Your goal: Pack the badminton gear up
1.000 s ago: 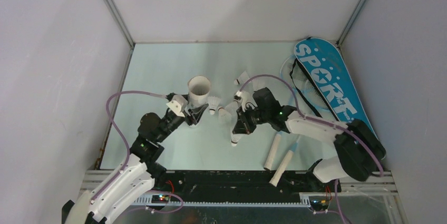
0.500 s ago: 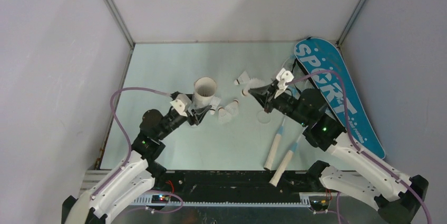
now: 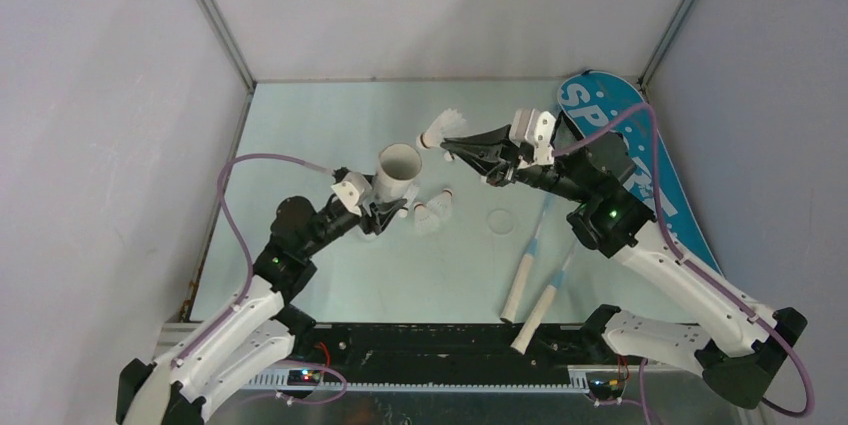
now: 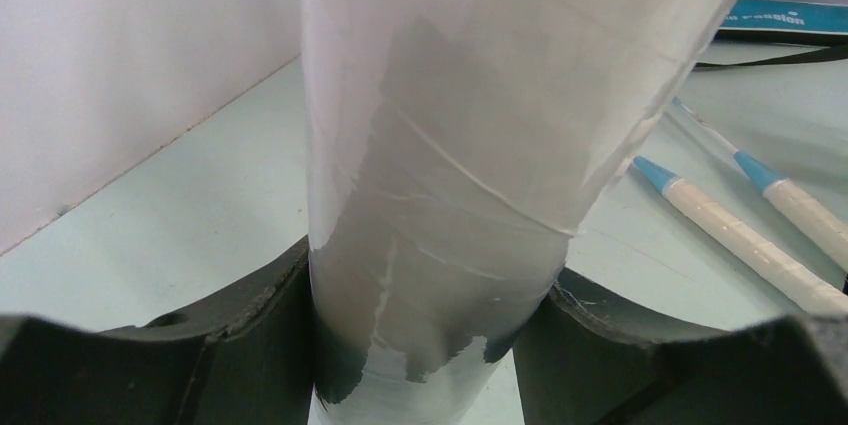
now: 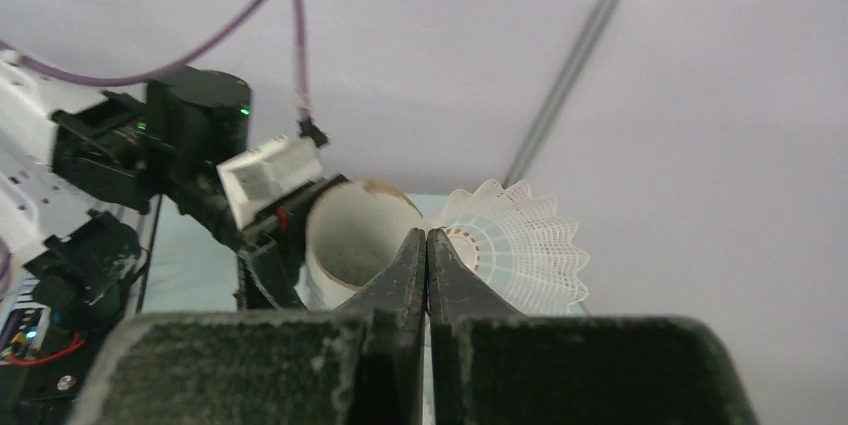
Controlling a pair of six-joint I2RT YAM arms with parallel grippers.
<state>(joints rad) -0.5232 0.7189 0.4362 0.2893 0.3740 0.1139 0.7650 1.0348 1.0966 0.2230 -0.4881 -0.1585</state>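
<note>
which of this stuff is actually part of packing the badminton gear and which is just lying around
Part of the job:
- white tube, held upright by the left gripper
- shuttlecock, pinched in the right gripper
- loose shuttlecocks on the table
- two rackets
- blue bag

Just lying about:
- clear round disc, perhaps a lid; cannot tell

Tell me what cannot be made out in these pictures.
- Tube contents: top view, mouth too small and dark.
- Tube ends: left wrist view, cut off by frame edges.
- Racket heads: top view, right arm covers them.
- Bag lettering: top view, partly behind right arm.
</note>
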